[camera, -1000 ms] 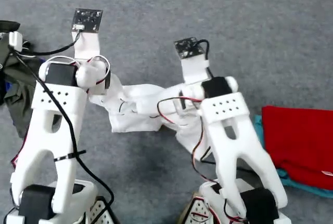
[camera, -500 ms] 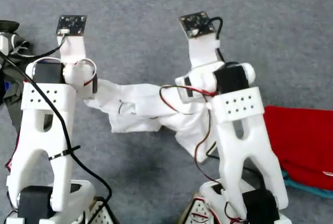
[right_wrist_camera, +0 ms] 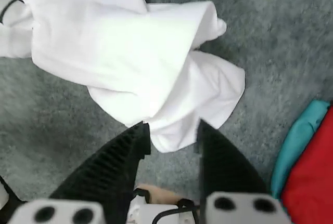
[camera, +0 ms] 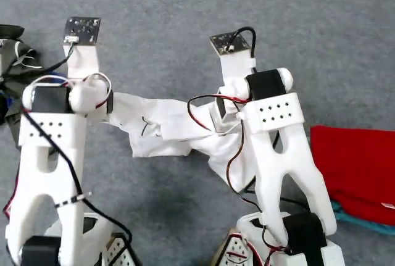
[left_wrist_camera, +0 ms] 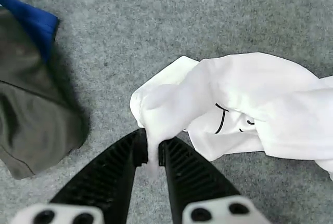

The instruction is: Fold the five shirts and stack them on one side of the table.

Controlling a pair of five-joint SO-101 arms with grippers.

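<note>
Grey felt table (camera: 185,19). Left gripper (left_wrist_camera: 151,154) pinched on white shirt (left_wrist_camera: 250,94) corner. Right gripper (right_wrist_camera: 171,133) spread, nothing between its jaws. Red shirt (camera: 358,161) off its outer side; olive shirt (left_wrist_camera: 26,104) beside the left one.

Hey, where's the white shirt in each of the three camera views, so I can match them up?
High view: the white shirt lies crumpled mid-table, between the two arms.
Left wrist view: a corner of it is pinched in the left tool.
Right wrist view: it is bunched just ahead of the open right tool.
Shared landmark: the thin black mark on the cloth, also in the left wrist view.
</note>
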